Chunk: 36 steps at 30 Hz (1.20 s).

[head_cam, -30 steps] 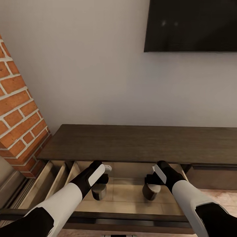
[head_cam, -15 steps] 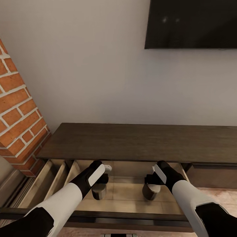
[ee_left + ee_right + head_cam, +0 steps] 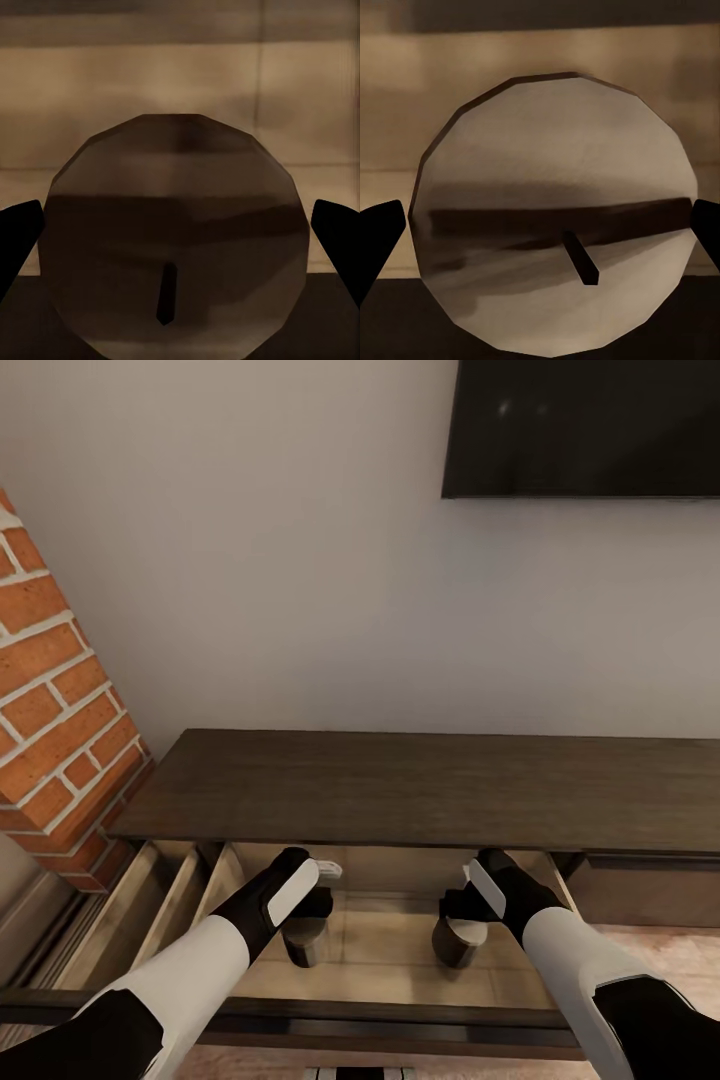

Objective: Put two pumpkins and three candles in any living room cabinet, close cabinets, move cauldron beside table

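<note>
Cabinet point(image 3: 420, 790): long dark wood unit across the middle of the head view, under a wall-mounted screen point(image 3: 585, 425), brick column point(image 3: 50, 700) at left. One wide drawer point(image 3: 400, 950) is pulled open at lower centre, pale wood inside; a narrower open compartment shows at lower left.

Drawer contents: two candles, both upright, well apart. Left candle point(image 3: 305, 940) at lower centre-left; right candle point(image 3: 455, 942) at lower centre-right. No pumpkins seen in it.

Left gripper point(image 3: 180, 240): fingers straddle the left candle, whose wick top fills the wrist view; whether they press it or stand just clear cannot be told.

Right gripper point(image 3: 544, 240): same arrangement around the right candle; contact likewise unclear.

Handling note, as judgement: the step is setting both candles on the drawer floor. Best to open wide only once each base rests flat, then lift straight up so the fingers do not tip the candles or catch the cabinet top behind them.
</note>
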Available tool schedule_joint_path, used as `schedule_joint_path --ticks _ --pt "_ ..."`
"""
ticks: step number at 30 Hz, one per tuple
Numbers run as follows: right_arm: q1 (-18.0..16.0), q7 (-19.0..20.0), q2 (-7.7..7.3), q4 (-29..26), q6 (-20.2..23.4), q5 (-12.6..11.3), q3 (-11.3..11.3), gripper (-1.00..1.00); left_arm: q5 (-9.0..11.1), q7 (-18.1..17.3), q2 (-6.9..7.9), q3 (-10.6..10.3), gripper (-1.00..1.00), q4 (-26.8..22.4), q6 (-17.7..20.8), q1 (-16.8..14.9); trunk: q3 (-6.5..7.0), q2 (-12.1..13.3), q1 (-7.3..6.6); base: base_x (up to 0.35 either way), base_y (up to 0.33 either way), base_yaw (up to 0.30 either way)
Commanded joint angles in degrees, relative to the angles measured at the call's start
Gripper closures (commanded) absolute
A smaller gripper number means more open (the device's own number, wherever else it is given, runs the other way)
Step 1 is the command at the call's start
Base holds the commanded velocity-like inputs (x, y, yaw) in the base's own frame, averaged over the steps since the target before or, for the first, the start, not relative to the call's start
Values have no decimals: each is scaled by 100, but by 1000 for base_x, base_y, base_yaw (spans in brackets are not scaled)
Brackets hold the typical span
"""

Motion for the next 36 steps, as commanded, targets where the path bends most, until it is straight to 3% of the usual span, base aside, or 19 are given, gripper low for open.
schedule_joint_path --ticks 1,6,20,36 --pt "-2 -41 -6 -9 20 -62 42 100 55 45 6 -29 100 -6 6 -5 -5 -2 -1 0 0 0" --pt "-2 -41 -6 -9 20 -62 43 100 47 24 14 -35 100 -5 -100 -5 -116 -9 12 0 0 0" --pt "-2 -41 -6 -10 20 -65 43 100 28 -91 29 -49 100 -5 -230 -5 -116 -9 12 0 0 0" --pt "-2 -41 -6 -10 20 -70 45 100 20 -107 31 -218 100 -5 -324 -5 -382 -25 43 0 0 0"
